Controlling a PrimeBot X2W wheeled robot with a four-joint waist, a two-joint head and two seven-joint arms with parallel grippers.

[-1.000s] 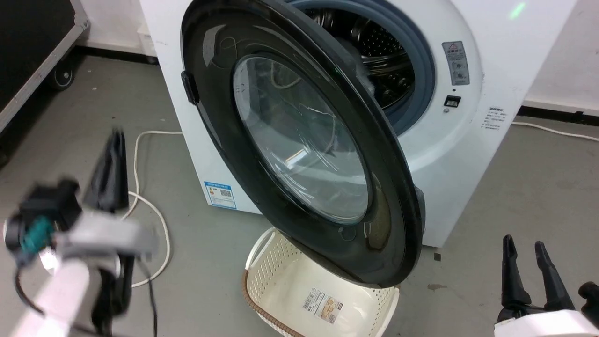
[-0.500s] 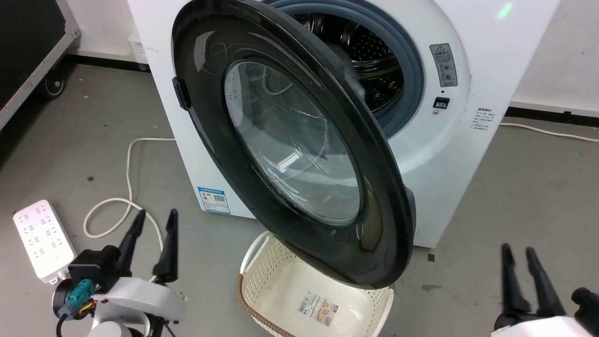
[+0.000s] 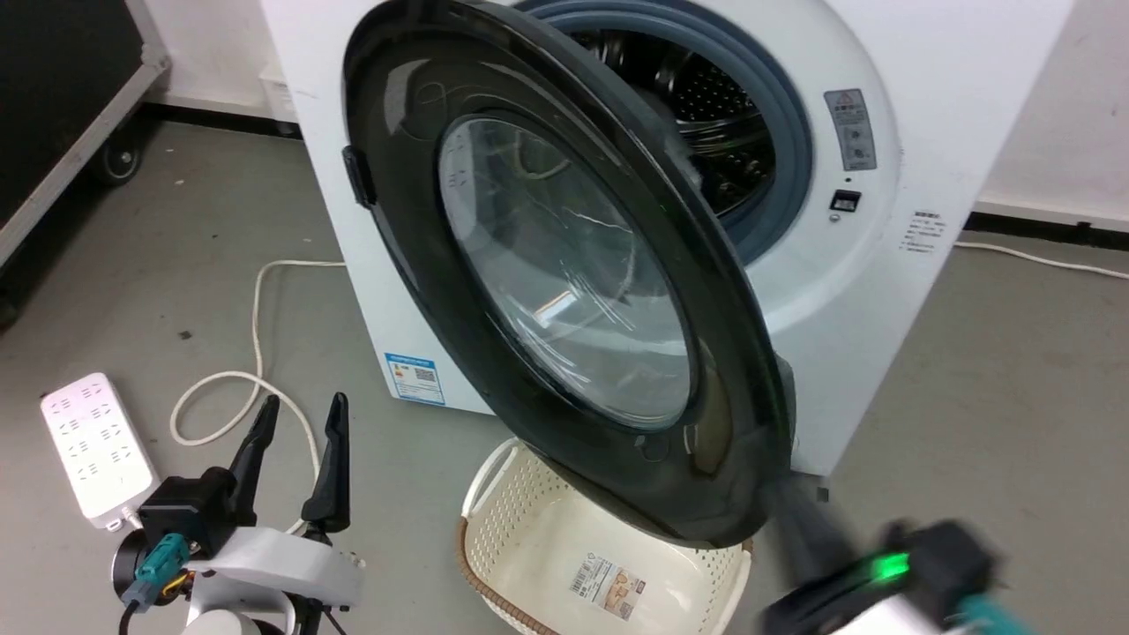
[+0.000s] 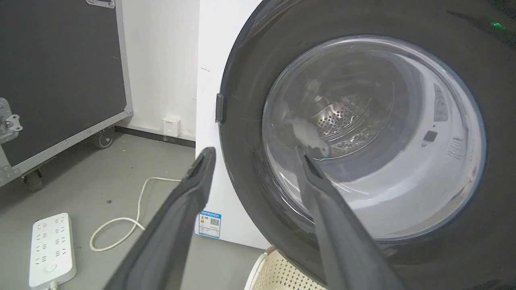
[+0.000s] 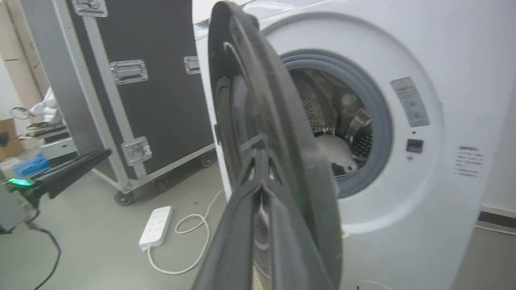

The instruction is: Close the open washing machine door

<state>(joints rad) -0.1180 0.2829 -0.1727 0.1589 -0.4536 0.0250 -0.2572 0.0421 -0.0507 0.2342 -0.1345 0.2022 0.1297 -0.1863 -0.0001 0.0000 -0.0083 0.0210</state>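
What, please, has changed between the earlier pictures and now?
The left pincer dropped from a raised position to rest low on the left, open, then held there. The right pincer has just swung up from the lower right towards the bottom edge of the washing machine door, fingers together. The door stayed open at the same angle above the laundry basket; nothing looks grasped.

1 washer (image 3: pixel 935 79), 1 door (image 3: pixel 564 273), 1 basket (image 3: pixel 496 516)
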